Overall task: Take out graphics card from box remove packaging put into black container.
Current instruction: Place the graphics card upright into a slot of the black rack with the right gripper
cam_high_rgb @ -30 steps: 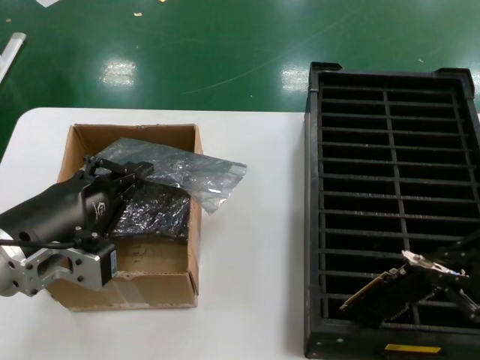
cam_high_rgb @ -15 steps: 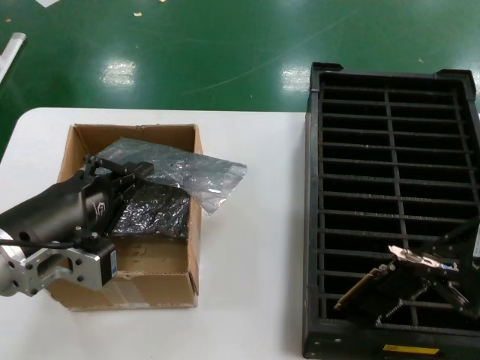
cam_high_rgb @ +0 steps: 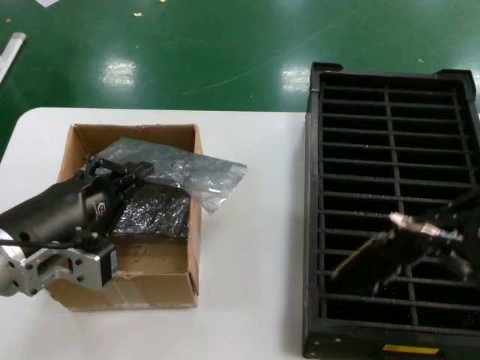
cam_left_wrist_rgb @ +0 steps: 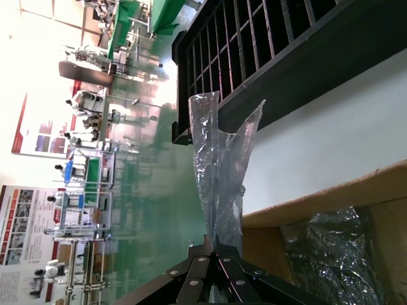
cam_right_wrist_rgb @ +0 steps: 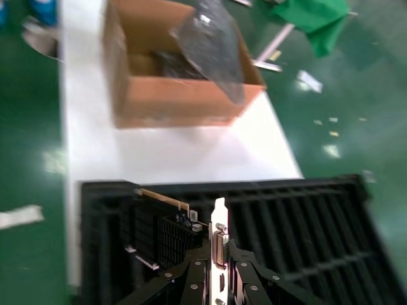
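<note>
Card lifting back up over the crate, not yet slotted.

Right claw [cam_high_rgb: 442, 236] is clamped on the bracket edge of the graphics card [cam_high_rgb: 375, 251] and is carrying it higher and farther along the crate [cam_high_rgb: 390, 82] than half a second ago, when it was dipping toward the near rows; looks like a re-aim at another slot. Left claw [cam_high_rgb: 131, 180], beside the crate over the box [cam_high_rgb: 150, 289] on the desk [cam_high_rgb: 255, 247], is still pinching the empty bag [cam_high_rgb: 191, 171], unchanged.
</note>
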Available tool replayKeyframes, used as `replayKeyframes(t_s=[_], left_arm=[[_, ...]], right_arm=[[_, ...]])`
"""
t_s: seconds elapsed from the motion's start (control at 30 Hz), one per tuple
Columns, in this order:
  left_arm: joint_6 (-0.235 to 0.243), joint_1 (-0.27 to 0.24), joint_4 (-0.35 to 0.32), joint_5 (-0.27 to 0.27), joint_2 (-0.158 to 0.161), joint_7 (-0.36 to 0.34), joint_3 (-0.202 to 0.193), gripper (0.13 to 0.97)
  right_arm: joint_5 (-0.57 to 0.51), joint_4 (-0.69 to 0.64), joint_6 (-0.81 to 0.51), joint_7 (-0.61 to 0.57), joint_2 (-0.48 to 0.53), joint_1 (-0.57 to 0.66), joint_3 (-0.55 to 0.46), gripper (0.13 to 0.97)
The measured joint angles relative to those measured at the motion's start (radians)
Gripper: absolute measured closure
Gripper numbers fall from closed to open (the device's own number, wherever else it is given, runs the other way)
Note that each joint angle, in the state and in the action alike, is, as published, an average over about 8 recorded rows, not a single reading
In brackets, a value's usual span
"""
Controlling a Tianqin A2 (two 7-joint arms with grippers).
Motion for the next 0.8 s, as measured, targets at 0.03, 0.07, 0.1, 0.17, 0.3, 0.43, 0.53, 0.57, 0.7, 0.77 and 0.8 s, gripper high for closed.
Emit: replayKeyframes(t_s=[0.03,0.07,0.1,0.17,0.3,0.43,0.53,0.57,0.7,0.77,0.8], left_arm=[[0.0,0.0,0.0,0.0,0.0,0.0,0.0,0.959],[0.0,0.0,0.0,0.0,0.0,0.0,0.0,0.959],[0.0,0.0,0.0,0.0,0.0,0.0,0.0,0.959],[0.0,0.0,0.0,0.0,0.0,0.0,0.0,0.959],[0.0,0.0,0.0,0.0,0.0,0.0,0.0,0.959],[0.0,0.0,0.0,0.0,0.0,0.0,0.0,0.959],[0.0,0.0,0.0,0.0,0.0,0.0,0.0,0.959],[0.0,0.0,0.0,0.0,0.0,0.0,0.0,0.959],[0.0,0.0,0.0,0.0,0.0,0.0,0.0,0.959],[0.0,0.0,0.0,0.0,0.0,0.0,0.0,0.959],[0.0,0.0,0.0,0.0,0.0,0.0,0.0,0.959]], right_arm=[[-0.024,0.0,0.012,0.0,-0.002,-0.005,0.004,0.922],[-0.051,0.0,0.024,0.002,-0.006,-0.01,0.01,0.922],[-0.083,0.0,0.037,0.006,-0.011,-0.017,0.015,0.922],[-0.152,0.0,0.063,0.018,-0.027,-0.033,0.029,0.922],[-0.298,-0.001,0.108,0.048,-0.075,-0.07,0.057,0.922],[-0.416,-0.006,0.137,0.055,-0.125,-0.101,0.072,0.922],[-0.469,-0.011,0.151,0.034,-0.15,-0.111,0.068,0.922],[-0.481,-0.011,0.154,0.023,-0.157,-0.112,0.065,0.922],[-0.505,-0.009,0.167,-0.037,-0.177,-0.108,0.04,0.922],[-0.512,-0.007,0.175,-0.072,-0.188,-0.106,0.024,0.922],[-0.516,-0.007,0.181,-0.091,-0.194,-0.105,0.015,0.922]])
